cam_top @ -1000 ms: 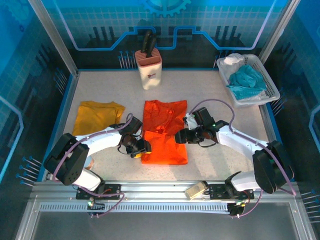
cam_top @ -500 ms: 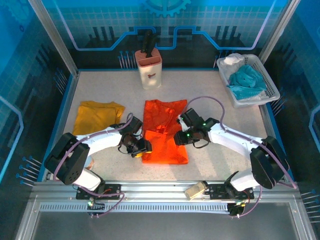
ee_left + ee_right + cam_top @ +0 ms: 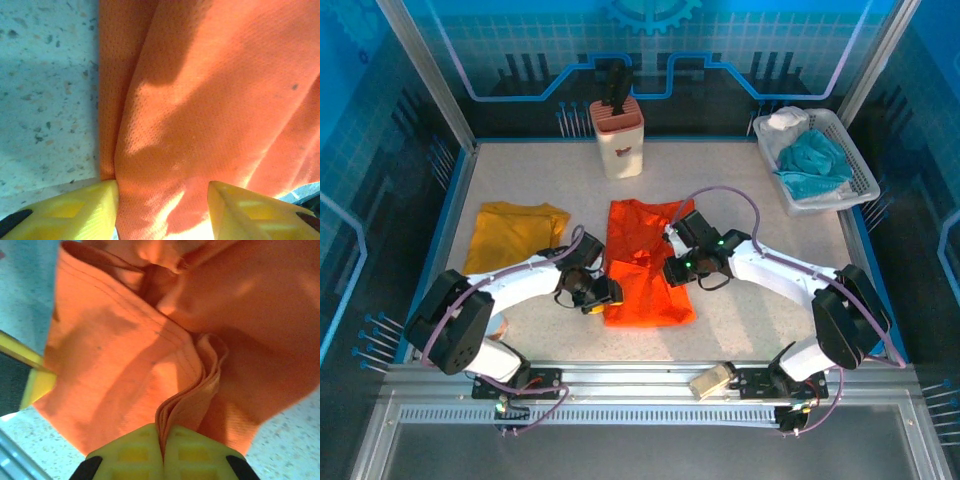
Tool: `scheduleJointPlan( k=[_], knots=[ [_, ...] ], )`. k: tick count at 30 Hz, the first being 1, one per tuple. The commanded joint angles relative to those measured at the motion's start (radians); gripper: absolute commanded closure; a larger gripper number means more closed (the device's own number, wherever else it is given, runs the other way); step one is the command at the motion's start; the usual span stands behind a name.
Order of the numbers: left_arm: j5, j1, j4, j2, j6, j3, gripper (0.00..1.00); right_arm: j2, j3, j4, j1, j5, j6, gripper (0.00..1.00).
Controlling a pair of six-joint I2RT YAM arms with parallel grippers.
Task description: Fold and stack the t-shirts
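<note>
Orange t-shirt (image 3: 640, 300), bunched fold pinched in right end effector (image 3: 163, 447), left end effector (image 3: 162, 200) spread across its edge

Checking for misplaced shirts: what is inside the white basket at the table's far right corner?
The white basket holds a crumpled teal-blue cloth with a white cloth behind it. Anything beneath them is covered.
</note>
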Motion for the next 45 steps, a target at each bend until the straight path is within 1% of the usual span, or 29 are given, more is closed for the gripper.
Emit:
scheduleJointPlan(
  k=[1,4,7,12,17,20,27,32,35,42,45],
  knots=[
    [-0.035,0.013,-0.057,-0.050,0.029,0.000,0.49,-0.031,0.026,0.052,-0.002,-0.067,-0.046,1.00],
    [-0.057,0.042,-0.080,-0.078,0.055,0.017,0.48,-0.016,0.017,0.076,-0.027,-0.093,-0.056,1.00],
    [-0.068,0.102,-0.085,-0.093,0.094,0.050,0.47,-0.006,-0.001,0.112,-0.047,-0.116,-0.052,1.00],
    [-0.097,0.155,-0.057,-0.051,0.214,0.144,0.45,0.004,-0.011,0.145,-0.068,-0.145,-0.039,1.00],
    [-0.058,0.159,0.010,0.063,0.331,0.245,0.47,0.015,-0.010,0.147,-0.082,-0.162,-0.033,1.00],
    [-0.042,0.157,0.015,0.139,0.377,0.298,0.48,0.017,-0.015,0.145,-0.089,-0.160,-0.028,1.00],
    [-0.062,0.156,0.000,0.242,0.458,0.353,0.51,0.023,-0.026,0.149,-0.105,-0.165,-0.012,1.00],
    [-0.031,0.150,0.012,0.283,0.469,0.365,0.59,0.035,-0.035,0.167,-0.116,-0.170,0.007,1.00],
    [-0.023,0.147,0.012,0.298,0.468,0.369,0.68,0.044,-0.038,0.175,-0.122,-0.170,0.019,1.00],
    [-0.055,0.148,-0.001,0.277,0.460,0.351,1.00,0.055,-0.055,0.175,-0.154,-0.157,0.050,1.00],
    [-0.085,0.152,0.008,0.243,0.456,0.324,1.00,0.058,-0.078,0.176,-0.179,-0.155,0.077,1.00]
  ],
)
